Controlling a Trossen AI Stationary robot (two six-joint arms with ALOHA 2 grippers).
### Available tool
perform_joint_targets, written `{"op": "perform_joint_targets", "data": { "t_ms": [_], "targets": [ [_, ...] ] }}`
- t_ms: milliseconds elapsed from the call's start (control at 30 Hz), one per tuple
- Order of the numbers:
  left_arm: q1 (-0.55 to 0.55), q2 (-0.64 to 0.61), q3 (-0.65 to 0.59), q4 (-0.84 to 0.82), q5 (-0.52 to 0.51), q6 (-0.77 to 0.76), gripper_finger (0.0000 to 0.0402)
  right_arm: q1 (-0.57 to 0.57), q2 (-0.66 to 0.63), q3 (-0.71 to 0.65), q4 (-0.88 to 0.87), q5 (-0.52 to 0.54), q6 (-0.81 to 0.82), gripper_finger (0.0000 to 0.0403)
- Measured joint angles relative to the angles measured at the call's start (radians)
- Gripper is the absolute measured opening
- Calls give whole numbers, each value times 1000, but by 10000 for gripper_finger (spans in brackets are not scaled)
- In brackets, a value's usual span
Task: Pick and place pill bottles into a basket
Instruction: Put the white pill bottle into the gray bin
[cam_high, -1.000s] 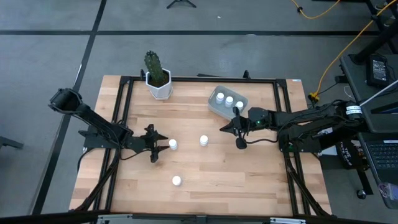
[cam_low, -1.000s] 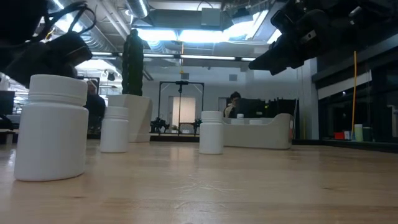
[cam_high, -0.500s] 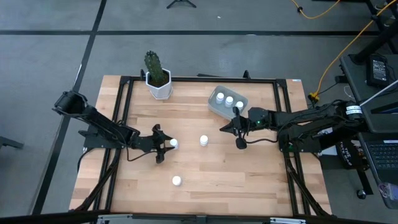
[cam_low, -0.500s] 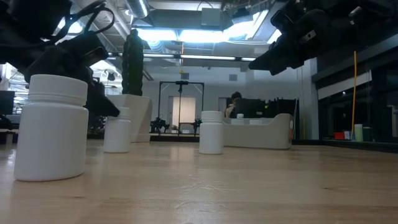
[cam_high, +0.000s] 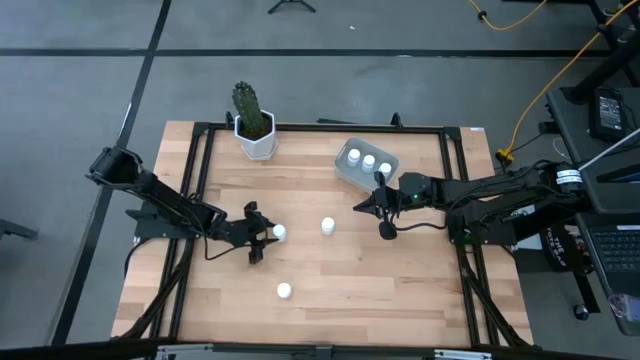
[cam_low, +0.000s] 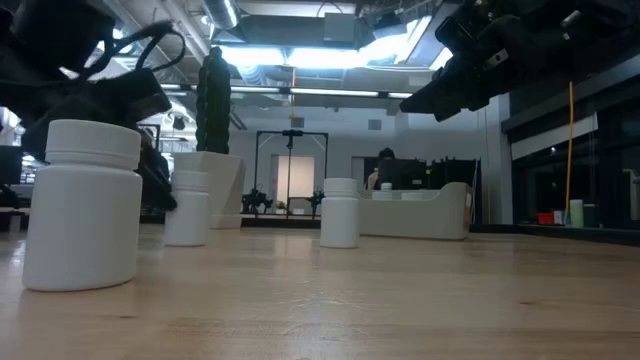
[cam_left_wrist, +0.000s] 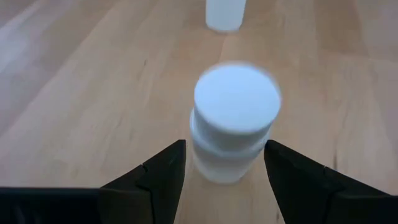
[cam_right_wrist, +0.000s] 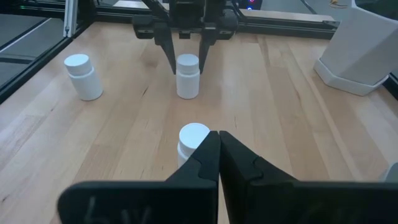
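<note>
Three white pill bottles stand upright on their bases on the wooden table: one at centre-left (cam_high: 279, 232), one in the middle (cam_high: 327, 226), one nearer the front (cam_high: 284, 291). Three more stand in the pale grey tray (cam_high: 366, 163) at the far right. My left gripper (cam_left_wrist: 224, 148) is open. Its fingers stand on either side of the centre-left bottle (cam_left_wrist: 235, 121) without touching it, as the right wrist view (cam_right_wrist: 188, 73) also shows. My right gripper (cam_right_wrist: 218, 134) is shut and empty, hanging above the table between the tray and the middle bottle (cam_right_wrist: 194, 140).
A white hexagonal pot with a cactus (cam_high: 256, 135) stands at the far edge, left of the tray. Black frame rails (cam_high: 196, 180) run along the table's sides. Bare wood lies between the bottles and the tray. A person (cam_low: 385, 165) shows in the room beyond.
My left gripper has gone toward the table's right edge, up to the centre-left bottle, and its open fingers now stand around it. The bottle has stayed where it was.
</note>
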Motion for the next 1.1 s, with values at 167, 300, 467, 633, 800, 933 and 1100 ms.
{"op": "perform_joint_targets", "data": {
  "t_ms": [167, 300, 467, 633, 800, 933, 1100],
  "targets": [
    [0, 79, -1, 17, 1, -54, 210, 0, 0, 0, 0, 0, 0, 7],
    [0, 142, -1, 97, 1, -51, 210, 0, 0, 0, 0, 0, 0, 7],
    [0, 213, -1, 184, -2, -49, 210, 0, 0, 0, 0, 0, 3, 7],
    [0, 264, -1, 266, -23, -47, 210, 0, 0, 0, 0, 0, 4, 7],
    [0, 300, -1, 323, -30, -36, 210, 0, 0, 0, 0, 0, 4, 7],
    [0, 326, -1, 377, -27, -24, 210, 0, 0, 0, 0, 0, 4, 7],
    [0, 339, 0, 393, -24, -13, 209, 0, 0, 0, 0, 0, 6, 7]
  ]
}}
